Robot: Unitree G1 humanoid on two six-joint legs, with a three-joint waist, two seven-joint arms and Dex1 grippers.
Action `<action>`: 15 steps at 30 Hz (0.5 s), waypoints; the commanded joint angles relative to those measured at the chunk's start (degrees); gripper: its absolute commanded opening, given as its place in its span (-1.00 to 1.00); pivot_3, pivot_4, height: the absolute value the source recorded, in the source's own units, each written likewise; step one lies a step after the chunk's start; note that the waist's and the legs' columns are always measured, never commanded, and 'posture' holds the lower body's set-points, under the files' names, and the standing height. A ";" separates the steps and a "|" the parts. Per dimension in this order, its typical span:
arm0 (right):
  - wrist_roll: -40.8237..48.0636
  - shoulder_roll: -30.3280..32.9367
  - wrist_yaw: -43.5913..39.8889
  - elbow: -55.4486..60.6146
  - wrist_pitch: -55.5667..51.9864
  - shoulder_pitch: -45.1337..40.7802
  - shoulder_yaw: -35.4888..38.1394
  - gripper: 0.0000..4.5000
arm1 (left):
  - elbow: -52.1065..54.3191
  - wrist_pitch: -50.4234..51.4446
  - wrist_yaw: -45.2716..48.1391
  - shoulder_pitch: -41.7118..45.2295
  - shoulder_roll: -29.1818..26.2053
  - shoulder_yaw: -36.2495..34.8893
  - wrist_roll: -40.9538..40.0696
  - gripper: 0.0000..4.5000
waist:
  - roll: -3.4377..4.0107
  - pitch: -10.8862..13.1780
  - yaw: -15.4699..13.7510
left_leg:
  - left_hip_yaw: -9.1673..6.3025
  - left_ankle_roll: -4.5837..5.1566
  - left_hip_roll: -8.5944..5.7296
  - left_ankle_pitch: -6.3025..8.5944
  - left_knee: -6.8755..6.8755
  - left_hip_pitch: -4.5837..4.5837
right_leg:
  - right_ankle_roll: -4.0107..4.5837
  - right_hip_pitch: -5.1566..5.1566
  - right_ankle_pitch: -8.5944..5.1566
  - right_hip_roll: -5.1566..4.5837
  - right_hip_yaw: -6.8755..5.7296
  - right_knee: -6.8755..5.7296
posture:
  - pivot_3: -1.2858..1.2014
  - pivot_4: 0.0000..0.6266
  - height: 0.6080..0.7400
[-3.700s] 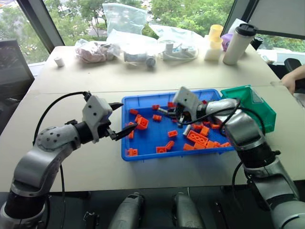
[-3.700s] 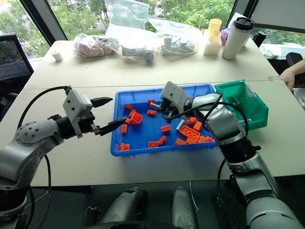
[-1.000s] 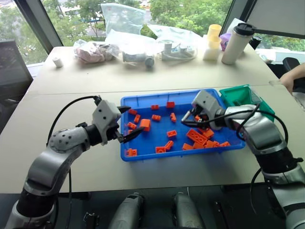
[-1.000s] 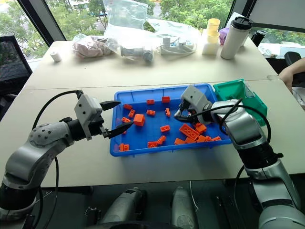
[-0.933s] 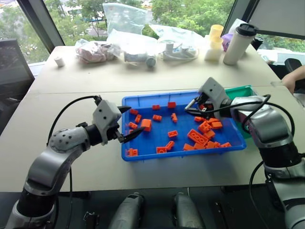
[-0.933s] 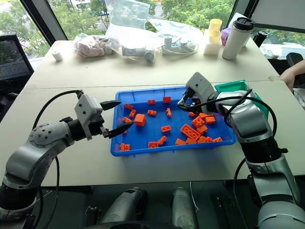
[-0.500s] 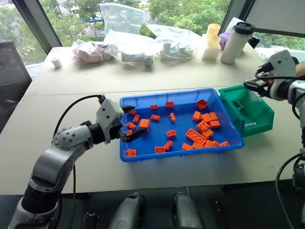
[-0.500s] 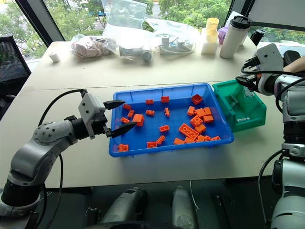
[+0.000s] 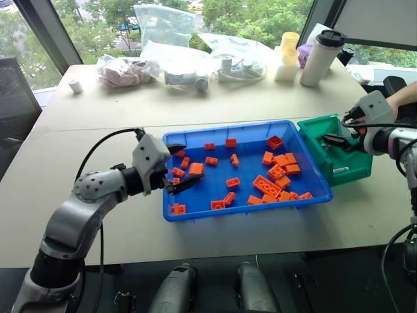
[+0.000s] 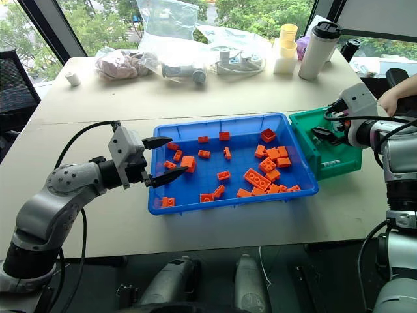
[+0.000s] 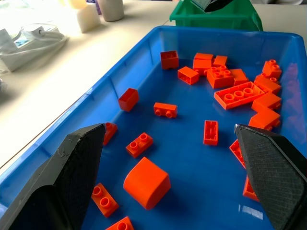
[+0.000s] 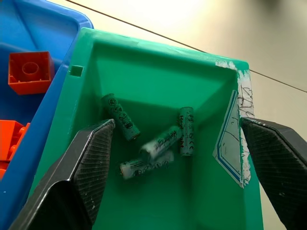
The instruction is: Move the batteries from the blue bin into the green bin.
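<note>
Black fingers of our right end effector [image 12: 177, 167] stand spread and empty above the green bin [image 12: 144, 62], where four batteries [image 12: 158, 141] lie loose on its floor, one blurred; the left end effector [image 11: 168, 182] is likewise released over the blue bin [image 9: 306, 202] beside it. We judge the batteries light, rigid and slippery, likely to roll, so best pinched across mid-length. From the wrist we count them; from the head, we see orange bricks [image 9: 270, 187] beside the green bin.

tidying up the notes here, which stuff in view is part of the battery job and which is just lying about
Part of the job:
- batteries, lying in the green bin
- blue bin
- right gripper, open over the green bin

Just lying about:
- orange bricks in the blue bin
- plastic bags, tumbler and yellow cups on the far table
</note>
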State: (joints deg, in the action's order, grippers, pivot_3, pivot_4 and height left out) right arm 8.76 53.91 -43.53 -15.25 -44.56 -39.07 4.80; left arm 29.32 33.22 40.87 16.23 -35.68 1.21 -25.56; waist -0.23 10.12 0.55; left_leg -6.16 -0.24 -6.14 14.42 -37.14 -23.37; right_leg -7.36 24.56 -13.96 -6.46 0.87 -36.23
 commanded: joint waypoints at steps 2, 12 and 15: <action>5.50 0.84 -6.95 10.43 1.85 0.39 1.80 0.96 | 1.35 -0.58 0.08 0.77 -0.49 -1.53 -0.55 1.00 | 0.00 0.00 0.08 | -0.01 0.00 0.01 0.00 0.00 0.00 | 0.00 0.00 0.00 0.01 0.00 0.00 | 0.03 -0.52 1.00; 13.90 0.29 -15.36 27.42 0.20 7.09 -1.42 0.96 | 1.07 0.20 -0.03 1.47 -0.93 -3.02 -1.32 1.00 | 0.00 0.00 -0.24 | -0.04 0.23 0.00 0.13 -0.06 0.00 | -0.02 -0.03 0.01 -0.01 -0.02 0.01 | 0.03 -0.52 1.00; 13.51 0.29 -15.23 27.31 0.99 7.21 -2.20 0.96 | 0.94 0.25 -0.05 1.52 -1.08 -3.09 -1.39 1.00 | 0.00 0.00 -0.35 | -0.05 0.22 -0.01 0.13 -0.06 0.00 | -0.02 -0.04 0.01 -0.01 -0.02 0.01 | 0.03 -0.52 1.00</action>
State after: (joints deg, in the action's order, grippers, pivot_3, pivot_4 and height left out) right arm 22.13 53.89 -58.82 10.78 -44.56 -31.48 2.17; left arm 29.28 33.52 41.00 16.72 -36.09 -0.57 -26.50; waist -0.24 10.12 0.20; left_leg -6.21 -0.03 -6.15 14.55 -37.21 -23.37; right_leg -7.38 24.52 -13.96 -6.48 0.84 -36.22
